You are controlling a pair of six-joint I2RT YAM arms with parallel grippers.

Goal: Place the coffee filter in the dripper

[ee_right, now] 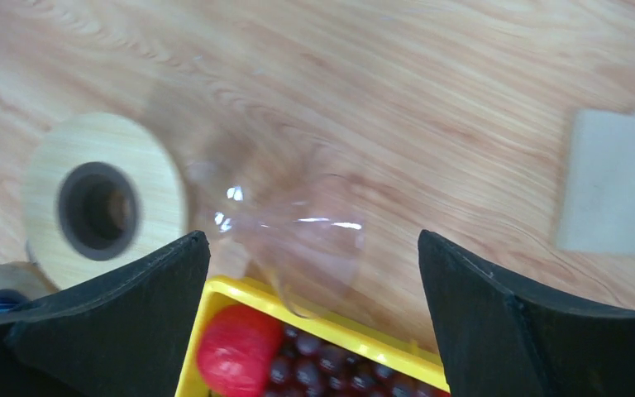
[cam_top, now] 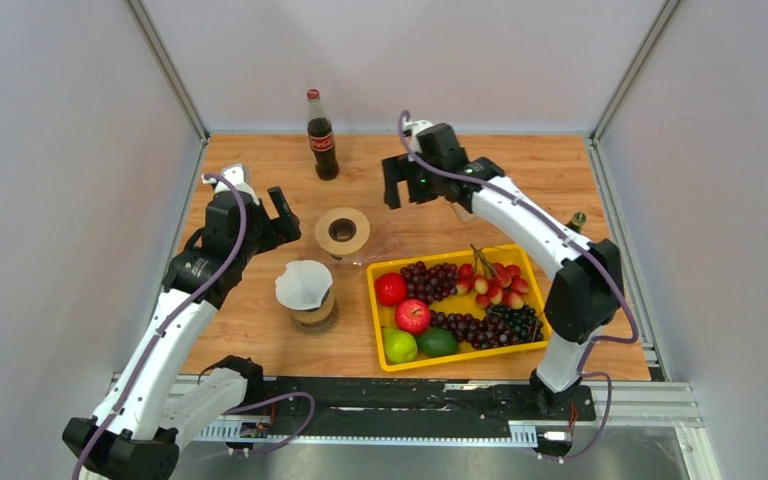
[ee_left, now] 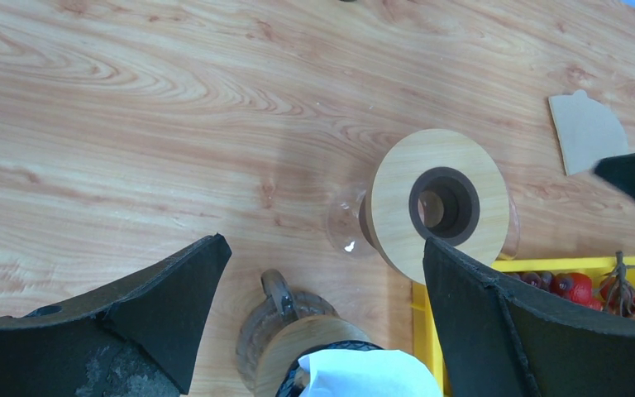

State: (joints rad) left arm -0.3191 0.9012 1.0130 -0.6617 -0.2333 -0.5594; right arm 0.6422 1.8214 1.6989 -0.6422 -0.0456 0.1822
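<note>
item: brown filter (ee_left: pixel 587 131). flat paper wedge lying on the table (cam_top: pixel 260 330). in the left wrist view it sits at 2 o'clock of the tipped dripper (ee_left: pixel 434 203), well apart from it; in the top view the right arm hides it. likely very light, limp and easily creased. it lies flush to the wood, so it will be hard to get under; best taken with a thin pinch at one edge (perhaps after nudging it to buckle).

item: tipped dripper. wooden collar on a clear glass cone, lying on its side at 10 o'clock of the yellow tray (cam_top: pixel 372 305), with the cone toward the tray's corner. the glass is probably fragile, slippery and apt to roll; it looks to need righting first.

item: standing dripper (cam_top: pixel 315 312). upright at 7 o'clock of the tipped one, with a white filter (cam_top: pixel 303 283) seated in it.

item: left gripper (ee_left: pixel 322 248). fingers spread wide, nothing held, above both drippers.

item: right gripper (ee_right: pixel 312 240). fingers spread wide, nothing held, above the glass cone.

item: cola bottle (cam_top: pixel 321 135). upright at 12 o'clock of the tipped dripper.
</note>
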